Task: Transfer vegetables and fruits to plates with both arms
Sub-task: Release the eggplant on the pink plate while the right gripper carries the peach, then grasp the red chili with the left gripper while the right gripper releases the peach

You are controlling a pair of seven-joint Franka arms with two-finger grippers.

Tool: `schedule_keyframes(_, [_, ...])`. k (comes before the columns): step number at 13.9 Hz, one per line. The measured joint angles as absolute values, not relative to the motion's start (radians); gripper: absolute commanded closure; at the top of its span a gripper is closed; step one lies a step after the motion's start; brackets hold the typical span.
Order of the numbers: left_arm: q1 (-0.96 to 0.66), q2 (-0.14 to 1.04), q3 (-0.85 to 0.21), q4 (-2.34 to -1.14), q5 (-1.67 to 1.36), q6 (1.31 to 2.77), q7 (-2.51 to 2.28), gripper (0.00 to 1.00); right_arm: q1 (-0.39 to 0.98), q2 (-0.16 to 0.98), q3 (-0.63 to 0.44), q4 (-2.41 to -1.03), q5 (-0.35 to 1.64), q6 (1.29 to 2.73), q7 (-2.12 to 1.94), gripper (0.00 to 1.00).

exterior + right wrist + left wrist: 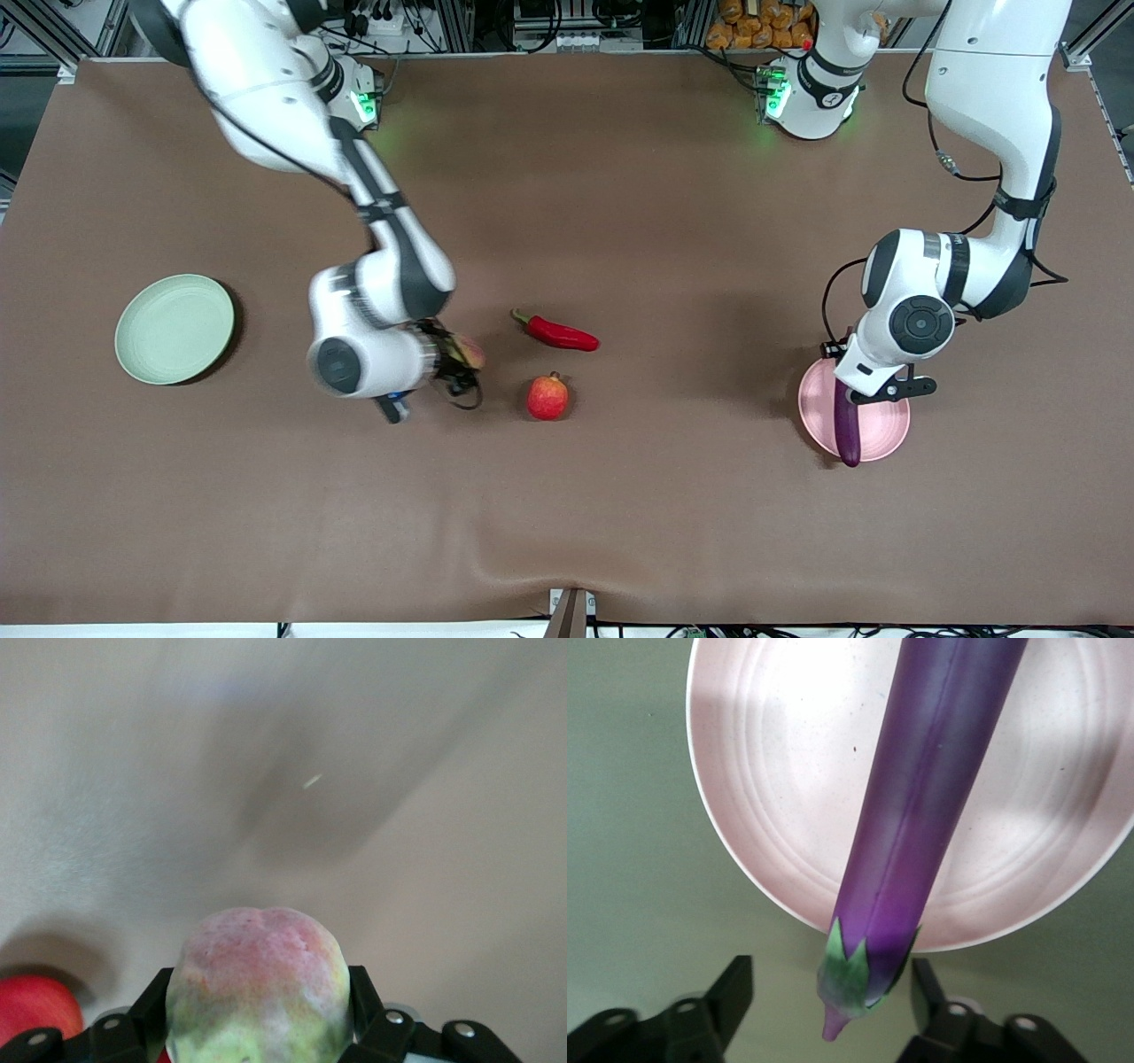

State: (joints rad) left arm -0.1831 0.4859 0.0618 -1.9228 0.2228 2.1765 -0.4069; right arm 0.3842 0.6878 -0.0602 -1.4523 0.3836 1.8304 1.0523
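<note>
My right gripper (pixel 459 358) is shut on the pale yellow-green, pink-blushed fruit (pixel 469 352) and holds it just above the table, beside the red chili pepper (pixel 560 334). In the right wrist view the fruit (pixel 259 992) fills the jaws. The red pomegranate-like fruit (pixel 547 397) lies on the table, nearer the camera than the chili, and shows in the right wrist view (pixel 31 1012). My left gripper (pixel 848 377) is open over the pink plate (pixel 890 430). The purple eggplant (pixel 848 425) lies across that plate, its stem end (pixel 849 979) between the spread fingers (pixel 735 990), untouched. The green plate (pixel 174 329) is empty.
The brown table cloth (pixel 620 496) carries nothing else. The green plate sits toward the right arm's end, the pink plate (pixel 771 771) toward the left arm's end. The eggplant's tip overhangs the pink plate's rim on the camera side.
</note>
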Motion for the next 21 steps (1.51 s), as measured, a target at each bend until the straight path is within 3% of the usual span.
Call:
schedule_keyframes(2, [-0.183, 0.486, 0.062, -1.92, 0.223, 2.177, -0.407, 0.0, 0.278, 0.614, -0.075, -1.457, 0.354, 1.67, 0.866, 1.0])
schedule_keyframes(4, [-0.184, 0.479, 0.059, -1.914, 0.223, 2.175, -0.407, 0.0, 0.176, 0.553, -0.089, -1.474, 0.204, 1.536, 0.682, 1.0])
schedule_keyframes(6, [-0.186, 0.458, 0.033, -1.904, 0.223, 2.148, -0.429, 0.0, 0.099, 0.514, -0.1, -1.525, 0.049, 1.499, 0.501, 1.0])
schedule_keyframes(12, [-0.211, 0.435, -0.218, -1.759, 0.146, 1.984, -0.904, 0.0, -0.238, 0.511, -0.136, -1.639, -0.093, 1.639, -0.093, 1.0])
schedule_keyframes(16, [-0.357, 0.508, -0.257, -1.628, 0.083, 1.981, -1.289, 0.0, -0.267, 0.516, -0.152, -1.758, -0.13, 1.818, -0.144, 0.97])
schedule_keyframes(18, [-0.448, 0.605, -0.256, -1.524, 0.083, 1.984, -1.481, 0.0, -0.267, 0.527, -0.153, -1.811, -0.136, 1.905, -0.151, 0.85])
schedule_keyframes(19, [-0.486, 0.653, -0.255, -1.475, 0.083, 1.992, -1.558, 0.0, -0.267, 0.535, -0.156, -1.823, -0.138, 1.926, -0.161, 0.52])
schedule_keyframes(20, [-0.538, 0.712, -0.252, -1.414, 0.083, 2.013, -1.659, 0.0, -0.267, 0.541, -0.164, -1.827, -0.139, 1.943, -0.179, 0.01])
schedule_keyframes(21, [-0.551, 0.722, -0.251, -1.407, 0.083, 2.053, -1.723, 0.0, -0.268, 0.542, -0.166, -1.827, -0.139, 1.951, -0.185, 0.0])
